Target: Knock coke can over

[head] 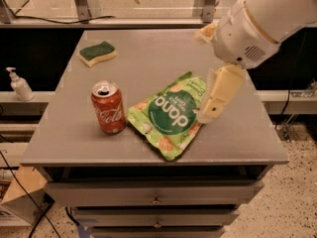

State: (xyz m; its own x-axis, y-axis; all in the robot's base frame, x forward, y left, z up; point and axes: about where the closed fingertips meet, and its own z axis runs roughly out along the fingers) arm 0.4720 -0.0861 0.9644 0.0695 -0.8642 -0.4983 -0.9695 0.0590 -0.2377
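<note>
The coke can (108, 107) is red with white script and a silver top. It stands upright on the grey table (158, 58), left of centre near the front. A green snack bag (171, 114) lies flat just right of the can. My gripper (218, 95) hangs from the white arm that comes in from the upper right. It is above the right end of the bag, well to the right of the can and apart from it.
A green and yellow sponge (98, 53) lies at the table's back left. A soap bottle (20, 85) stands on a ledge left of the table. Drawers (156, 195) sit under the tabletop. A cardboard box (19, 198) and cables lie on the floor at lower left.
</note>
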